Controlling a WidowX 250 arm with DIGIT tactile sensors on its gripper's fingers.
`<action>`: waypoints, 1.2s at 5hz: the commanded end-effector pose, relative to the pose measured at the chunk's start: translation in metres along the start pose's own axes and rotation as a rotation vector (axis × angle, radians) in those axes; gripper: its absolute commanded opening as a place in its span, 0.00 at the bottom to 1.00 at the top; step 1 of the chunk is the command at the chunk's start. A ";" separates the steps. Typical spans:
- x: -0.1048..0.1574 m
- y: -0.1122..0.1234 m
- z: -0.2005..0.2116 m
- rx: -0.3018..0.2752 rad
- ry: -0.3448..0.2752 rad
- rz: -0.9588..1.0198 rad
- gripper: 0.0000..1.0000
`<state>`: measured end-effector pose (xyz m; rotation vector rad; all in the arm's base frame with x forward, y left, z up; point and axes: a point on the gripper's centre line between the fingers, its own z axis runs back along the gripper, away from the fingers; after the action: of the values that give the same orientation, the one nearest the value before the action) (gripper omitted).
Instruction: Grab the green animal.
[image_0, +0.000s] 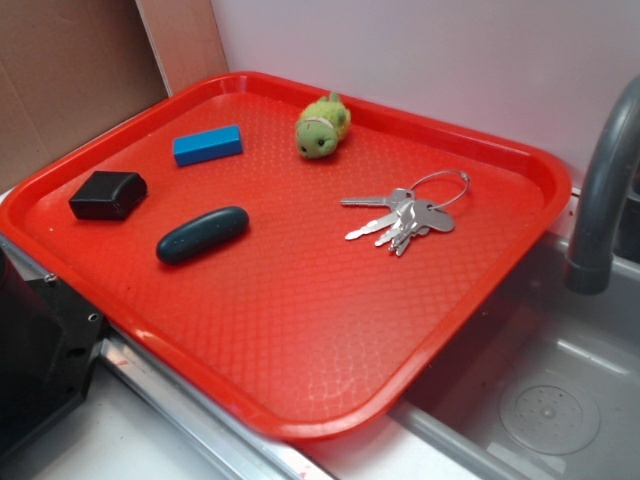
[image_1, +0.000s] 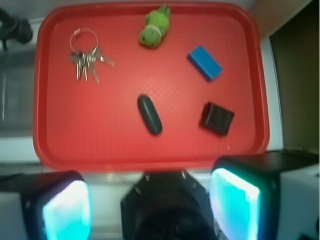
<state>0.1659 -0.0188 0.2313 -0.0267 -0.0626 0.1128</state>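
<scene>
1. While the claw hangs high above the near edge of the red tray, its two fingers stand spread wide apart with nothing between them, their inner faces glowing pale blue in the wrist view
2. The green animal lies near the far edge of the tray, roughly midway along it, its paler face turned toward the tray's middle
3. A blue block lies flat just beside the animal along the same far stretch, toward the tray's far left corner, apart from it
4. A black box sits near the left edge of the tray
5. A dark green oval thing lies between the black box and the middle of the tray, touching neither the box nor the block
6. A bunch of keys on a ring lies toward the right edge, well apart from the animal
7. The tray rests across a grey sink, with a dark grey tap beyond its right edge
</scene>
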 end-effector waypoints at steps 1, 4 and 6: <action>0.096 0.006 -0.014 0.006 -0.002 0.143 1.00; 0.104 -0.042 -0.053 0.026 0.091 0.153 1.00; 0.104 -0.042 -0.053 0.026 0.091 0.153 1.00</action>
<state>0.2818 -0.0550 0.1762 -0.0023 0.0525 0.2653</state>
